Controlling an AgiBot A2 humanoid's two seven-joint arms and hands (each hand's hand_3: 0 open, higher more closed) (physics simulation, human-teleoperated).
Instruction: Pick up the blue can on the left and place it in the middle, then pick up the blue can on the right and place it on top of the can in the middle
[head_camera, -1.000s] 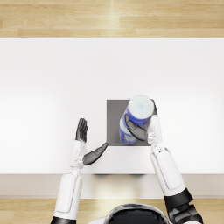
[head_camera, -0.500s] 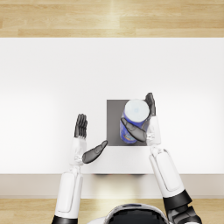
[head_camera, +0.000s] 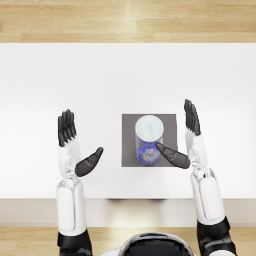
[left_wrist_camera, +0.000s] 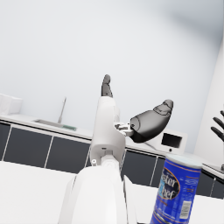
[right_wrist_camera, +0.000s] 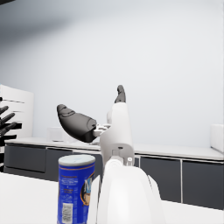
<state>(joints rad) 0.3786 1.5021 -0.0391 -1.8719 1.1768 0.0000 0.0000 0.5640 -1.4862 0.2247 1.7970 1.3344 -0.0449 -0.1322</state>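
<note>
Behind, kitchen counters; white table (grey mat, blue cans), each robot hand released.

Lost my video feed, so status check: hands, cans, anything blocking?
Left hand open, holding nothing. Right hand open beside the blue cans, thumb near them. Two cans stacked upright on the grey mat. Nothing in the way.

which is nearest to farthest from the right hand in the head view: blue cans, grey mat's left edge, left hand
1. blue cans, just to the right hand's inner side, by its thumb.
2. grey mat, its left edge beyond the cans, at the table's middle.
3. left hand, farthest, across the mat on the left side.
</note>
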